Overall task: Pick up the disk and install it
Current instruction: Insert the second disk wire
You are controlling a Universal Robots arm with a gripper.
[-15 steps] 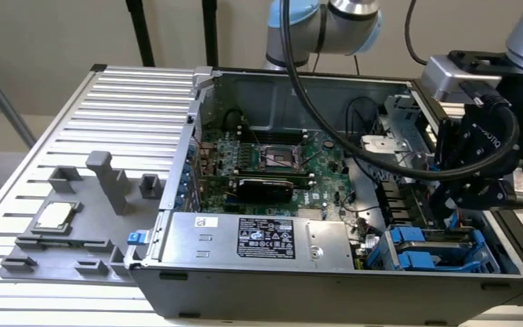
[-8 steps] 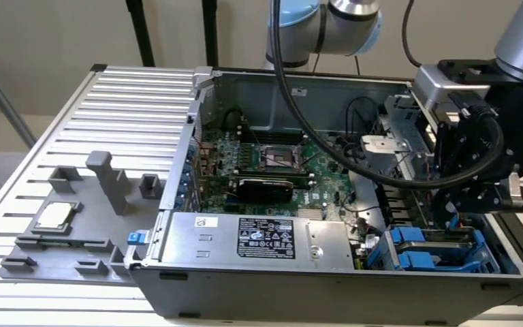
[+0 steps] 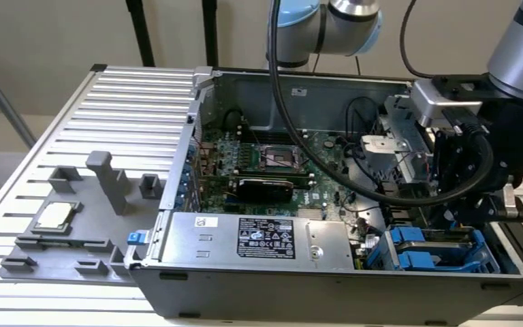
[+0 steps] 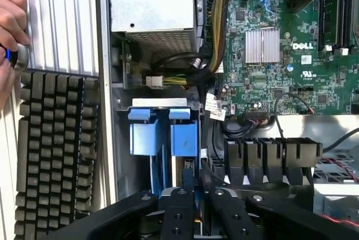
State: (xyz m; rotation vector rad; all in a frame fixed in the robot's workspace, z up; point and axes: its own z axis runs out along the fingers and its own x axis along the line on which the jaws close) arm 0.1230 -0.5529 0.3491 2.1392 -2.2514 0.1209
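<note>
The disk stands edge-on in the drive bay at the case's corner; I see its two blue carrier tabs and blue rails running down toward me. My gripper is right over it, black fingers drawn close together on the disk's thin near edge. In the exterior view the gripper hangs low inside the open computer case, at the exterior view's right, just above the blue bay and the disk's blue carrier. The fingertips are hidden there behind cables and the wrist.
The case lies open with its motherboard exposed. A silver power-supply box sits beside the bay. Cables cross near the bay. A grey fixture holds a small square chip. A hand is near a keyboard.
</note>
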